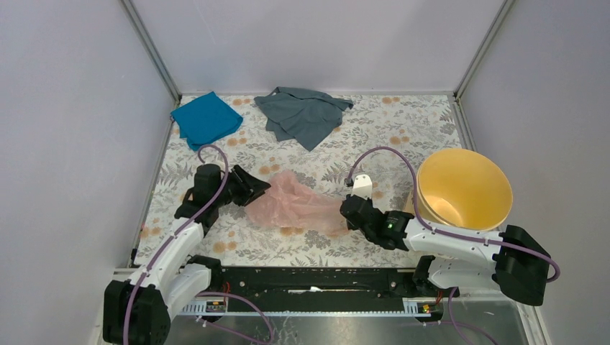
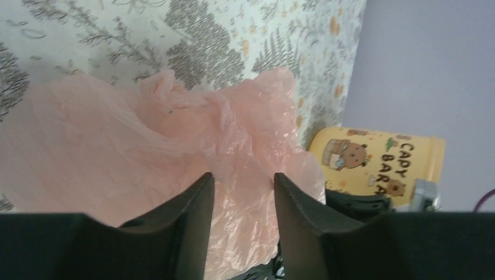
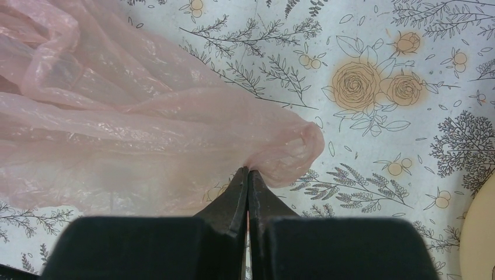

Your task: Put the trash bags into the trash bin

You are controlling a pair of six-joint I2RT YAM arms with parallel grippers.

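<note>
The table, covered in a pale sheet printed with grey foliage and orange roses, fills the floor of the walled cell. At its right side, just beyond the right arm, sits the round yellow-orange plastic bucket, its open mouth turned toward the overhead camera; the left wrist view shows cartoon animals and brown lettering on its outer wall. The thin, wrinkled, translucent pale pink plastic film bag is outside the bucket, hanging crumpled above the middle of the table between the two arms and well apart from the bucket's rim. A crumpled grey cloth lies at the far edge, and a smaller folded teal cloth lies near the far left corner, both away from the bag. The right gripper is clenched, its fingertips pressed together on a bunched corner of the bag's right end. The left gripper is raised above the table at the bag's left end with its jaws apart and film showing in the gap; whether the pads touch that film I cannot tell.
</note>
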